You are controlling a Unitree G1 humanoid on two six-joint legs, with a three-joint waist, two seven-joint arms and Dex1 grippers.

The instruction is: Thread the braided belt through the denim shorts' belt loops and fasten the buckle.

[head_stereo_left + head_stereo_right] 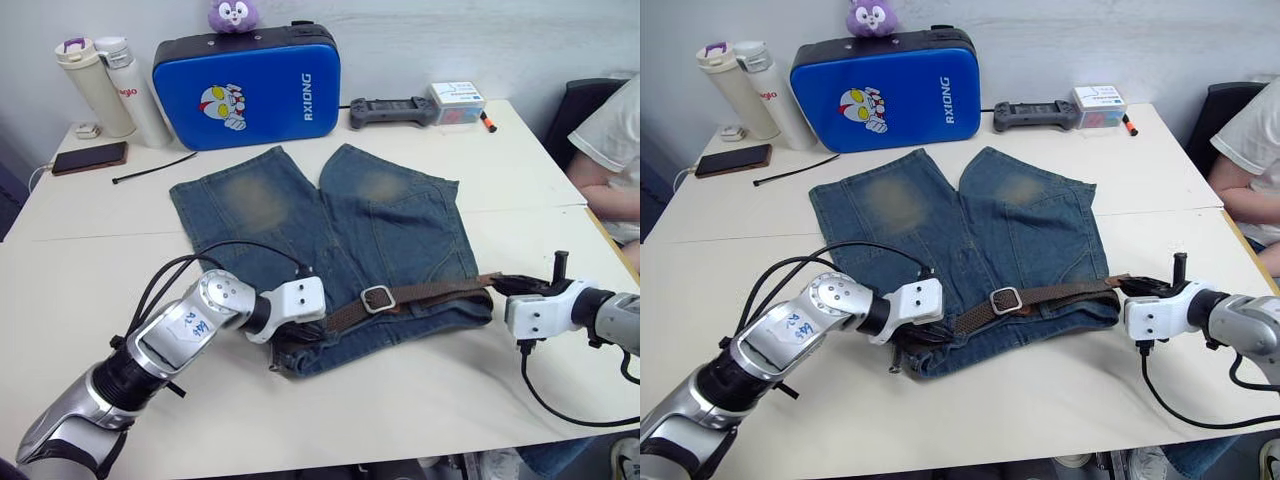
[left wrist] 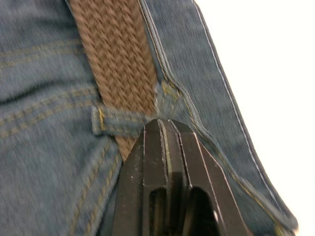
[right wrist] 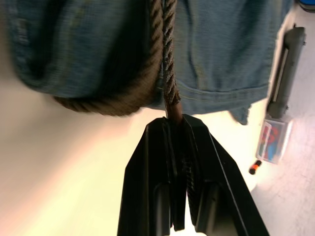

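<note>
Lying along the denim shorts (image 1: 330, 240), the braided belt (image 1: 430, 292) has both end effectors clamping it.

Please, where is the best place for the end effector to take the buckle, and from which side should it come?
Probably grip the buckle across its two long frame bars, coming from above. It lies flat on the denim shorts, so its sides offer little to pinch, and the braided belt leaves it on both ends. Keep off the prong.
</note>
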